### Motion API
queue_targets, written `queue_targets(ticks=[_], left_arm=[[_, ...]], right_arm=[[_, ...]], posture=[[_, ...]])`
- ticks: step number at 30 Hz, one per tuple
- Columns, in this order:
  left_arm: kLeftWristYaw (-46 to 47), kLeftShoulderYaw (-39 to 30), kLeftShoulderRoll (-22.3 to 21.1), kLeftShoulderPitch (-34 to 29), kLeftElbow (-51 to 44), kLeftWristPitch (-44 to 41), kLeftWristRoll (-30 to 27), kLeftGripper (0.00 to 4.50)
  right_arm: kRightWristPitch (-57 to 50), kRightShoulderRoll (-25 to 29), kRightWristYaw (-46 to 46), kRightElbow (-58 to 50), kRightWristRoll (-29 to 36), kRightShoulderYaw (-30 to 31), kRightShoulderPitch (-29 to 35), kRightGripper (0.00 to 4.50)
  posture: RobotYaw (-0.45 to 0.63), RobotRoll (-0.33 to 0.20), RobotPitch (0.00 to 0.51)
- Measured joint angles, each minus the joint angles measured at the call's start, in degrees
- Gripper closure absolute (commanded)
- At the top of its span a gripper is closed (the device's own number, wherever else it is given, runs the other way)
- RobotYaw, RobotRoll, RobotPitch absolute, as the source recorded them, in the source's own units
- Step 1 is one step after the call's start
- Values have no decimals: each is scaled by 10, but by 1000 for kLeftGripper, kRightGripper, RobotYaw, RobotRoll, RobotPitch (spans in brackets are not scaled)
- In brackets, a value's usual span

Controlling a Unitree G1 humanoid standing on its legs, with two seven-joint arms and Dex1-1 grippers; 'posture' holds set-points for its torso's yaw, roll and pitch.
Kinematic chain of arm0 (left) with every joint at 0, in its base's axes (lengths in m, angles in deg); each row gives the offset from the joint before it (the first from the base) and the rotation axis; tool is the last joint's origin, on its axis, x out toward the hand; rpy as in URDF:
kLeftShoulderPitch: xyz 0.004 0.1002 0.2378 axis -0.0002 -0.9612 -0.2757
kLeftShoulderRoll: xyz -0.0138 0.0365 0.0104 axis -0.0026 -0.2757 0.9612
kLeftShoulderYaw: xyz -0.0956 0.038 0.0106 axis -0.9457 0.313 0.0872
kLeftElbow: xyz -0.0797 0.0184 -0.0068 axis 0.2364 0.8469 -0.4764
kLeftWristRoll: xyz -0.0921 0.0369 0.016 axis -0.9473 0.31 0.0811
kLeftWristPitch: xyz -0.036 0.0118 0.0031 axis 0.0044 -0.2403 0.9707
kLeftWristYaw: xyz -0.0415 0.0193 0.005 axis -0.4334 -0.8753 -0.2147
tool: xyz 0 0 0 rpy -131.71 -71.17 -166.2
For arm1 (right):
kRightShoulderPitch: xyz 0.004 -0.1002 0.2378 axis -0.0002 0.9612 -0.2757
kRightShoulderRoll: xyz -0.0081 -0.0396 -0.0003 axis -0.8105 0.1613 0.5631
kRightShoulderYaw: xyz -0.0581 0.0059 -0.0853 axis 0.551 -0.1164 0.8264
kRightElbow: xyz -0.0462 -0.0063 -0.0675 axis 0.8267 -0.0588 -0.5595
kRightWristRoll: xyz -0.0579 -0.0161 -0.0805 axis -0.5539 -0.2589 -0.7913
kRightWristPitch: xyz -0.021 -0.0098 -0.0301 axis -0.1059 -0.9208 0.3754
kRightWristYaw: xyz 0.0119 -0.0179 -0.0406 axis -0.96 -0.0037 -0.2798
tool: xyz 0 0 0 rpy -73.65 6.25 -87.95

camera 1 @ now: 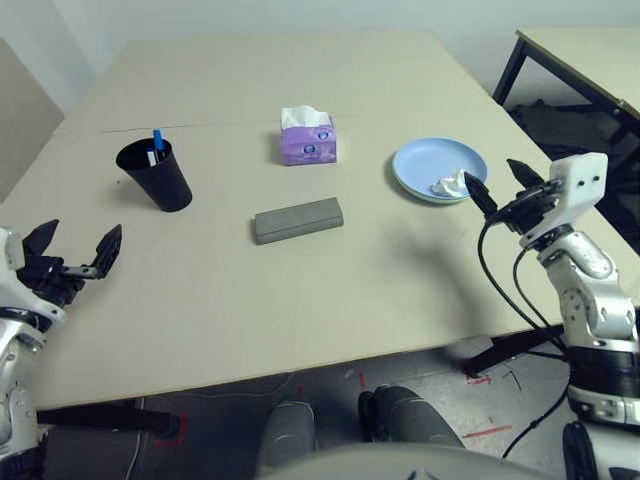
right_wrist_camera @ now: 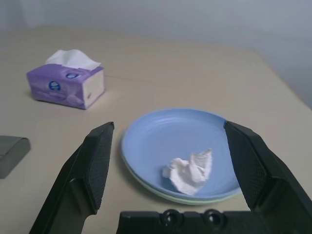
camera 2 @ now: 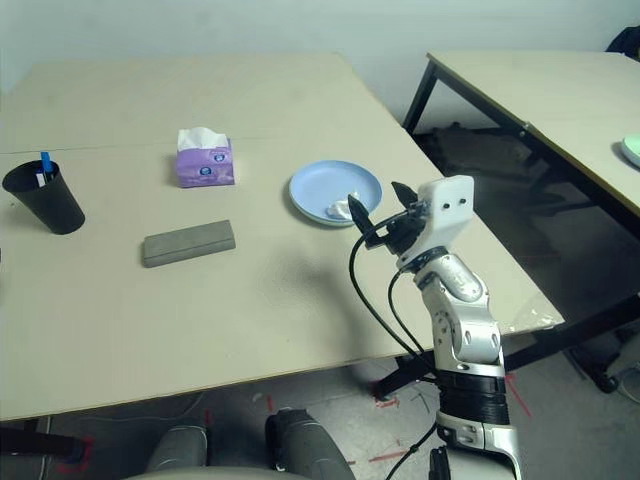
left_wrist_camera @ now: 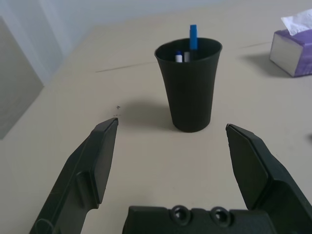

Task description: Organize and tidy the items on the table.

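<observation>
A black cup (camera 1: 156, 173) stands at the left of the beige table (camera 1: 300, 300), holding two white markers (left_wrist_camera: 185, 53), one with a blue cap (left_wrist_camera: 193, 37). The grey glasses case (camera 1: 298, 219) lies closed in the middle. At the right, a light-blue plate (right_wrist_camera: 165, 131) sits on a light-green plate (right_wrist_camera: 190, 200), with a crumpled white tissue (right_wrist_camera: 189, 170) lying in it. My left gripper (camera 1: 72, 252) is open near the table's left front, apart from the cup. My right gripper (camera 1: 505, 185) is open just right of the plates, with nothing between its fingers.
A purple tissue box (camera 1: 307, 137) stands behind the glasses case. A thin seam (camera 1: 220, 125) crosses the table's far half. A second table with dark legs (camera 2: 520, 90) stands to the right. Cables (camera 1: 510, 290) hang beside my right arm.
</observation>
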Motion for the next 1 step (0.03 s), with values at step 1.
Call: queue_targets(ticks=[1], left_arm=[[0,0,-2,6,0,0,1,17]], right_arm=[[0,0,0,-1,0,0,-1,0]], posture=[[83,0,89]])
